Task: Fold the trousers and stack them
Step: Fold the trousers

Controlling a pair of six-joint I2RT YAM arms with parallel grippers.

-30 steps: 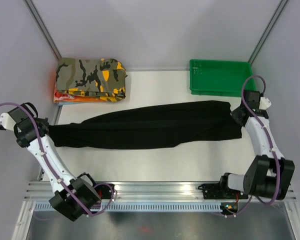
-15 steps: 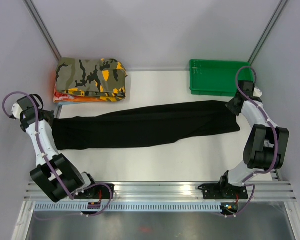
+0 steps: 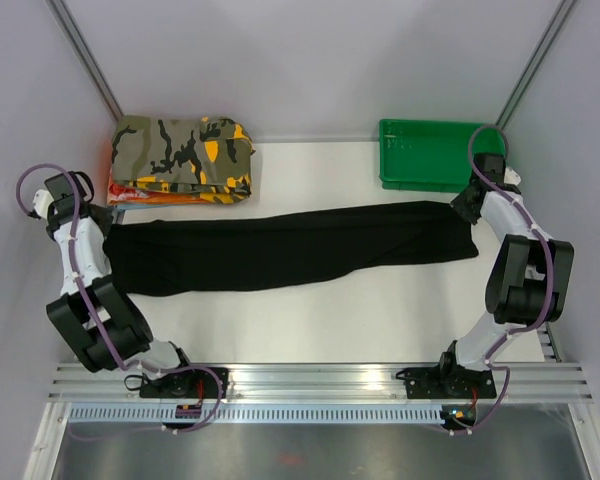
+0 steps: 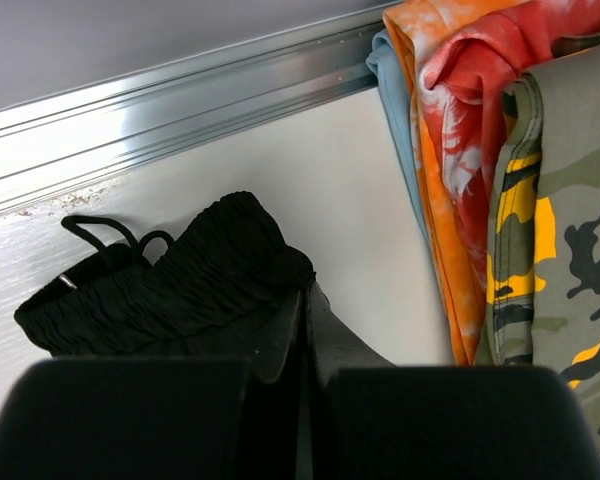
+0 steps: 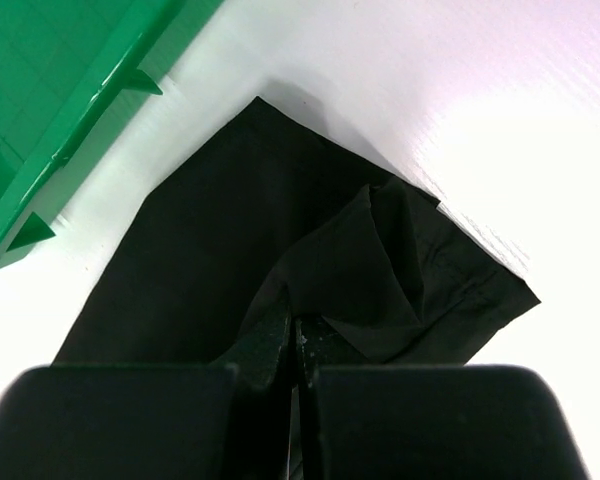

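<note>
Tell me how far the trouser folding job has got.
Done: the long black soft-fabric trousers lie stretched across the white table, legs apparently laid together. In hand: the left gripper is shut on the gathered waistband, the right gripper on the cuff end. Left: crosswise folds, then stacking, likely on the folded camouflage garment.

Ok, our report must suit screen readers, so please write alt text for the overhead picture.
Black trousers lie stretched across a white table, the left gripper shut on one end and the right gripper on the other. A folded camouflage garment sits back left, a green tray back right.
</note>
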